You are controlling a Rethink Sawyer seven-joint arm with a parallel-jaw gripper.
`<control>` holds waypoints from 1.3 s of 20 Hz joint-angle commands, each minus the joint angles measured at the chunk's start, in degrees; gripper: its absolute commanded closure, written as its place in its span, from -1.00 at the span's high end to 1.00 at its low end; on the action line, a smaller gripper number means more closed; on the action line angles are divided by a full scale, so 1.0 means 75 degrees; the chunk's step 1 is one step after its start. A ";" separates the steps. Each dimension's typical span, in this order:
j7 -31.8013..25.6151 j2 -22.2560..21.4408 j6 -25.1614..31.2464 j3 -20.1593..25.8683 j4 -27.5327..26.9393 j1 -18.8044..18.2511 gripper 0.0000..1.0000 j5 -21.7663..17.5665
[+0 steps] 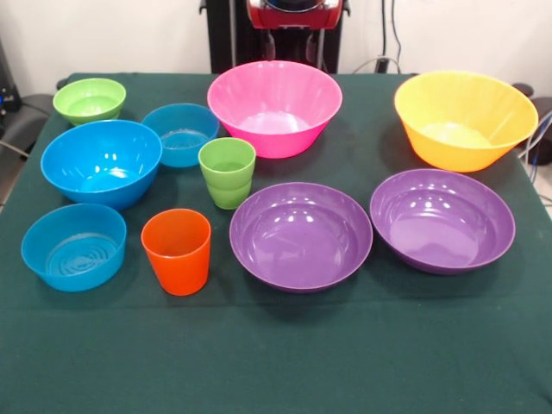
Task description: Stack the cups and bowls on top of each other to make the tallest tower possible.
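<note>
All cups and bowls stand apart, upright, on the green tablecloth [285, 362]. The orange cup [177, 251] is at the front left, with the ridged light green cup [227, 172] behind it. The large pink bowl [274, 107] is at the back middle and the large yellow bowl [464, 119] at the back right. Two wide purple bowls [300, 235] [442, 219] sit front right. The large blue bowl [101, 162], two small blue bowls [74, 246] [180, 134] and the small green bowl [89, 100] are at the left. My gripper [293, 39] hangs drawn back at the top edge, above the pink bowl, holding nothing.
The black pedestal [226, 34] stands behind the table's far edge. Cables [388, 60] hang by the wall at the back right. Bare cloth runs along the table's front edge.
</note>
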 commanded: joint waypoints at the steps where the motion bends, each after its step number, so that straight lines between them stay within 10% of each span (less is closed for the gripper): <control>1: 0.0245 0.0795 0.0043 0.0660 -0.1147 0.0116 1.00 -0.0365; 10: -0.0220 0.1569 -0.0767 0.0619 -0.2098 0.0148 1.00 -0.0928; 26: -0.0478 0.1686 -0.2413 0.0788 -0.1316 -0.0274 1.00 -0.1380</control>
